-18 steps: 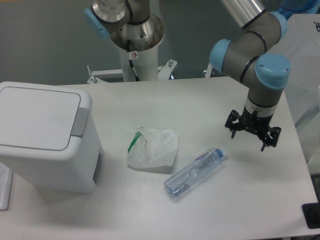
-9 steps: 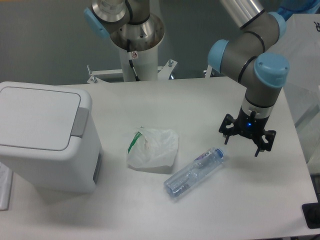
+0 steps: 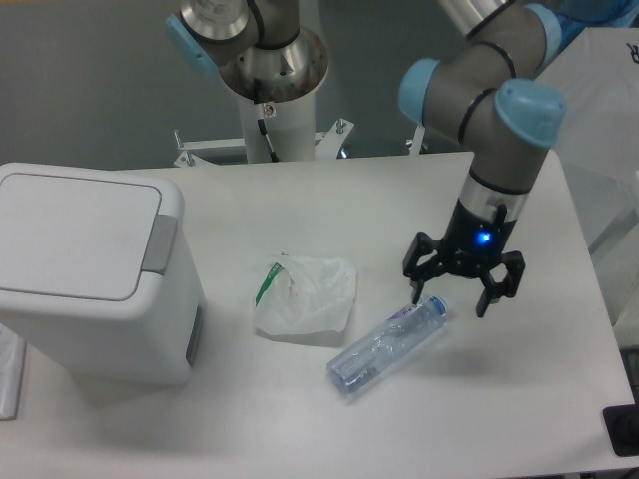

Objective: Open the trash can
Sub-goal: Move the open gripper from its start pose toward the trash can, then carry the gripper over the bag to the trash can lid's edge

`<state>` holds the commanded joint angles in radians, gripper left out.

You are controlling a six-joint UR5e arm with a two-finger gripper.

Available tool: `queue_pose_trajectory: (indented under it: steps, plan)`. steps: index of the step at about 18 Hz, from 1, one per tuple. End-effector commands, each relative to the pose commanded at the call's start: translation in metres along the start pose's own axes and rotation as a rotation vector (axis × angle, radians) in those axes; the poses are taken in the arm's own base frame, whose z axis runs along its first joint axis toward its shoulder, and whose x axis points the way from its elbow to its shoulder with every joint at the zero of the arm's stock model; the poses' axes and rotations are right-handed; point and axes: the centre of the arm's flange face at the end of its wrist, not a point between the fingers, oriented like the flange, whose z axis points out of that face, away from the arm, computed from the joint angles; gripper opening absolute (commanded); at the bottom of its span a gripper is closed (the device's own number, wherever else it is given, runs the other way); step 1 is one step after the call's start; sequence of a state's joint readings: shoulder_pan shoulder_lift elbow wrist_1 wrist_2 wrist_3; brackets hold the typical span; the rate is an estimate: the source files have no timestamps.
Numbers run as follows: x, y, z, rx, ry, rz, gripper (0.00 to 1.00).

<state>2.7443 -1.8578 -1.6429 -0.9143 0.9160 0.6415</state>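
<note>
- Trash can (image 3: 95, 274) sits at the left edge of the worktop (image 3: 300, 200), lid flat and shut, with its grey push tab (image 3: 159, 244) on the side facing the arm.
- From the gripper (image 3: 461, 289), it lies well apart at about nine o'clock, past the clear bottle (image 3: 387, 344) and the white bag (image 3: 307, 297).
- Gripper fingers are spread apart and empty, hovering well above the table, near the bottle's cap end in the picture.

A large boxy white plastic trash can (image 3: 85, 274) with its flat lid down stands at the table's left. A crumpled white plastic bag (image 3: 305, 297) and a clear plastic bottle (image 3: 387, 343) lie mid-table. The black two-finger gripper (image 3: 451, 297) hangs spread well above the table, near the bottle's cap end in the picture.
</note>
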Motion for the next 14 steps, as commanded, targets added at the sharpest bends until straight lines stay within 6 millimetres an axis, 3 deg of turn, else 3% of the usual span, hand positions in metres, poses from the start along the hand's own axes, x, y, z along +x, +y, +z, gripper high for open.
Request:
queue_pose_trajectory:
  steps: [5,9,14]
  plan:
    - [0.060,-0.023,-0.012,0.029,0.019,-0.009,1.00]
    - [0.103,-0.036,-0.034,0.061,0.020,0.004,1.00]
    - [0.157,-0.039,-0.030,0.055,0.060,0.028,1.00]
